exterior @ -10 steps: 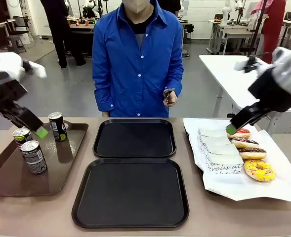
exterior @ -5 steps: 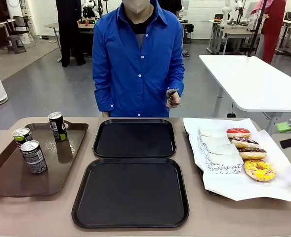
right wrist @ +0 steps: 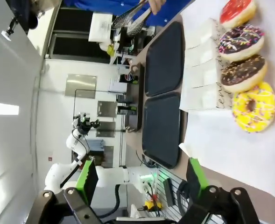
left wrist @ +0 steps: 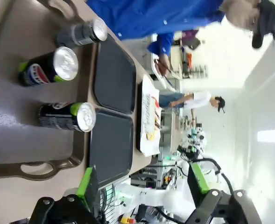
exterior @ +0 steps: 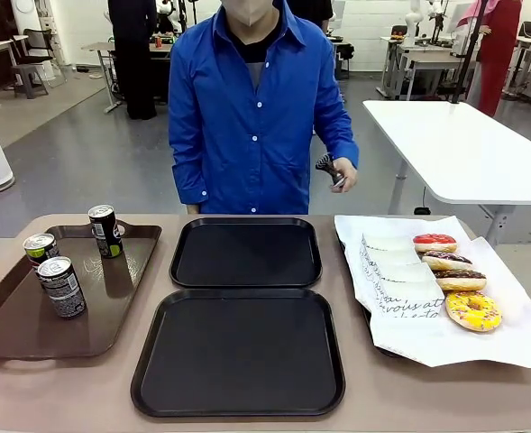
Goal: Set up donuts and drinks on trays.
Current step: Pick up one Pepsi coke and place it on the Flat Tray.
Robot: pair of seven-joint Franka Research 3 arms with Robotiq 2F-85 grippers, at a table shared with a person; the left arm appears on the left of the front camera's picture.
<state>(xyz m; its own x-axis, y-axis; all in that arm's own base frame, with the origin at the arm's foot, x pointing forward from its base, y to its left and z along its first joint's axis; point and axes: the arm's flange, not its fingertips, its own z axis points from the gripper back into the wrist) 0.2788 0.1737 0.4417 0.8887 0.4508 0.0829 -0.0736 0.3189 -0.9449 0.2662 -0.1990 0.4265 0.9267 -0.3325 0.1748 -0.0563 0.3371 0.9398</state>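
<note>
Two matte black, nearly square plastic trays [exterior: 238, 352] lie bare on the tabletop [exterior: 85, 397], ahead of both claws. They look stiff and light. Four glazed ring donuts [right wrist: 261, 116] on white paper sit just ahead of the right claw [right wrist: 141, 183], whose fingers stand apart and empty. The donuts look soft and sticky, so they are best pinched gently. Three slim dark cans [left wrist: 65, 116] stand ahead of the left claw [left wrist: 142, 186], which is likewise spread and empty. The cans are rigid, smooth and probably slippery, so grip them mid-body.

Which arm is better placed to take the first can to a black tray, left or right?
Left, probably. The left gripper, open, looks over the brown tray where the cans stand; the right gripper, also open, faces the donuts, far from the cans.
</note>
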